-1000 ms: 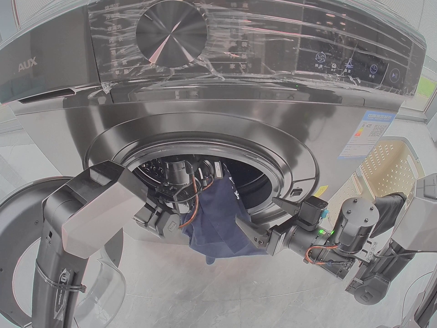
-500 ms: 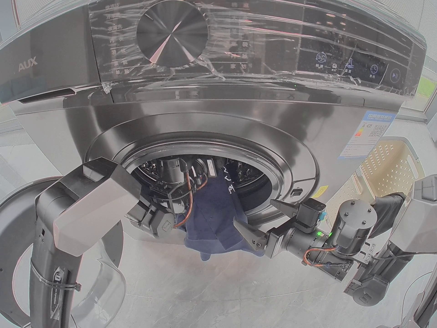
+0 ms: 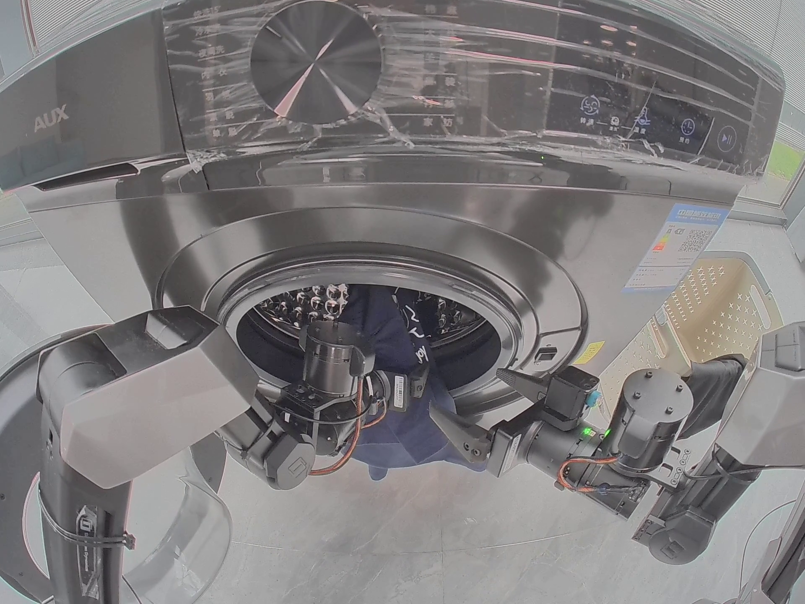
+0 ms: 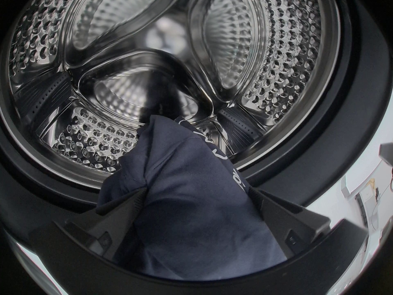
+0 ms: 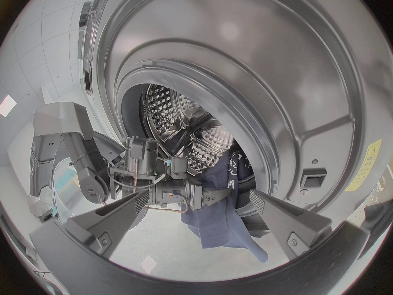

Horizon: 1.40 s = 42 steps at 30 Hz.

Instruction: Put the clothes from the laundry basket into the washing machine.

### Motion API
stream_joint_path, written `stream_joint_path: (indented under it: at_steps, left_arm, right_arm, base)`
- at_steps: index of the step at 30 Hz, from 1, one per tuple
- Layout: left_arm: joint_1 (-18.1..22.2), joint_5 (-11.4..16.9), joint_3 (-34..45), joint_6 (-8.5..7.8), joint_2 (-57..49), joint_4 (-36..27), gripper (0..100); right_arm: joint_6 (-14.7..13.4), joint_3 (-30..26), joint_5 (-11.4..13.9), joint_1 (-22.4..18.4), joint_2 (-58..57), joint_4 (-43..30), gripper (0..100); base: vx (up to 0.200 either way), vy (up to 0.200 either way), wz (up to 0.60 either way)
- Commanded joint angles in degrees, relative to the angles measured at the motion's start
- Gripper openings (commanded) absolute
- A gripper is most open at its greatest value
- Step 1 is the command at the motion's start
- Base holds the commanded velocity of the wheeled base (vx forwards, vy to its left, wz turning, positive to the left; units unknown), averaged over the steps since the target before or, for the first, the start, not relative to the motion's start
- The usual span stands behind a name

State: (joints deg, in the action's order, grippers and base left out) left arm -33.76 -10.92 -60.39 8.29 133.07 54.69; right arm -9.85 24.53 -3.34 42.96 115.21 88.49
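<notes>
A navy garment lies over the lower lip of the washing machine's open mouth. Its top is inside the steel drum and its bottom hangs outside toward the floor. My left gripper is just outside the mouth, low, with the cloth lying between its spread fingers; it is open. My right gripper is open and holds nothing, to the right of the hanging cloth and pointing at it. The right wrist view has my left gripper against the garment.
The round door stands swung open at the far left. A cream perforated laundry basket sits to the right of the machine, behind my right arm. Pale tiled floor lies below the opening.
My left gripper has dropped down and drawn back out of the drum mouth. The garment's top now rests inside the drum. The right arm has hardly moved.
</notes>
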Motion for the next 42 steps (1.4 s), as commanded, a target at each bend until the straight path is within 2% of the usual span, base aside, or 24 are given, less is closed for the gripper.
stream_joint_path:
  at_steps: [1,4,10,14,21,26,27,32,35,39,42]
  left_arm:
    - [0.3,-0.1,0.8,-0.03,1.4,-0.4,0]
    - [0.4,0.1,0.3,-0.03,1.8,-0.4,0]
    - [0.4,0.1,-5.1,1.03,2.2,1.8,0]
    - [0.7,-0.6,-11.6,2.17,4.3,6.7,0]
    - [3.4,-2.3,-21.0,2.17,8.1,11.4,0]
    - [4.1,-3.0,-23.0,2.08,8.7,12.5,0]
    - [4.0,-3.0,-22.4,1.99,8.5,12.5,100]
    - [3.2,-3.0,-18.1,2.17,4.7,11.1,100]
    - [2.0,-2.9,-13.4,1.99,1.7,7.5,100]
    - [0.6,-1.1,-5.7,1.82,-1.9,2.8,100]
    - [-0.1,-0.2,-3.3,1.82,-2.1,1.7,100]
  right_arm:
    - [0.0,0.0,0.0,0.0,0.2,0.0,100]
    - [0.0,0.0,0.0,0.0,0.2,0.0,100]
    - [0.0,0.0,0.0,0.1,0.2,0.0,100]
    - [0.0,0.1,0.0,0.2,0.1,0.0,100]
    - [-0.1,0.1,0.0,0.2,0.2,0.1,100]
    - [-0.1,0.0,0.0,0.2,0.2,0.0,100]
    - [-0.1,0.0,0.0,0.2,0.2,0.1,100]
    - [-0.1,0.0,0.0,0.2,0.2,0.1,100]
    - [-0.1,0.0,0.0,0.2,0.2,0.1,100]
    - [-0.1,0.0,0.0,0.3,0.3,0.0,100]
    - [-0.1,0.0,0.0,0.2,0.2,0.0,100]
  base:
    - [0.000,0.000,0.00]
    - [0.000,0.000,0.00]
    - [0.000,0.000,0.00]
    - [0.000,0.000,0.00]
    - [0.000,0.000,0.00]
    - [0.000,0.000,0.00]
    - [0.000,0.000,0.00]
    - [0.000,0.000,0.00]
    - [0.000,0.000,0.00]
    - [0.000,0.000,0.00]
    - [0.000,0.000,0.00]
